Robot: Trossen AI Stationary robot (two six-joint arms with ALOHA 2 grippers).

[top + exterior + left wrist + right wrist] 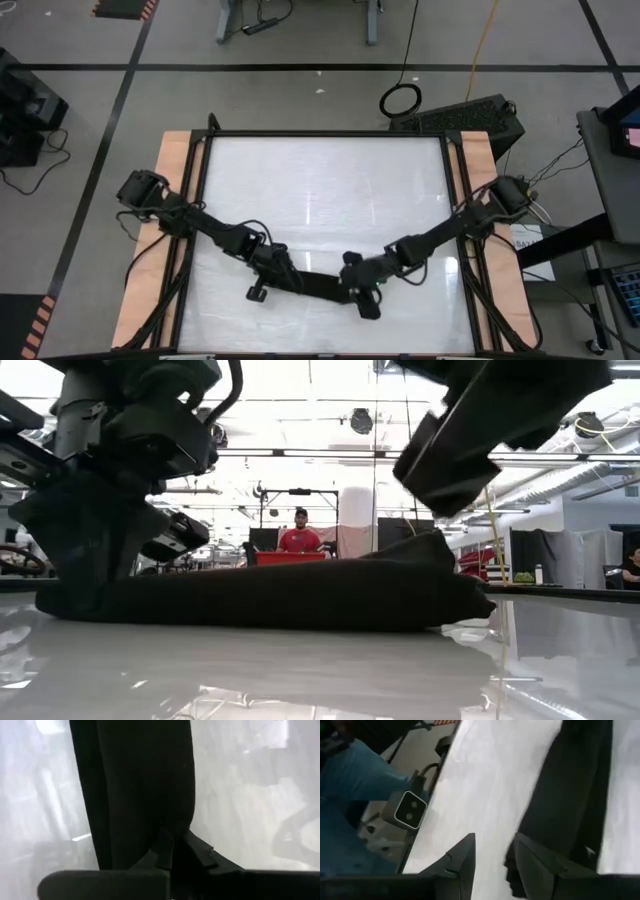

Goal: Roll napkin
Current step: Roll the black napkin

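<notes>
The black napkin [315, 288] lies near the table's front edge as a long, low, bunched band [280, 600], its underside on the white tabletop. My left gripper [272, 278] is down at the band's left end [75, 595] and is shut on it [172, 852]. My right gripper [362, 285] hangs above the band's right end [470, 450]. It is open, and tabletop and the napkin's edge show between its fingers [492, 865]. In the right wrist view the napkin [570, 795] runs away beside one finger. My left gripper pinches the napkin's left end [167, 832] between its two fingers, slanting down from the table's left. The fingers lie along the band. That end stays down on the table [60, 605], and the rest stretches away bunched from the fingers.
A black frame [320, 133] borders the white tabletop, with wooden boards [170, 200] at both sides. A small camera [410, 811] sits at the table's edge. A person in red [301, 538] stands far behind the table. A person's blue clothing [355, 775] shows beside it.
</notes>
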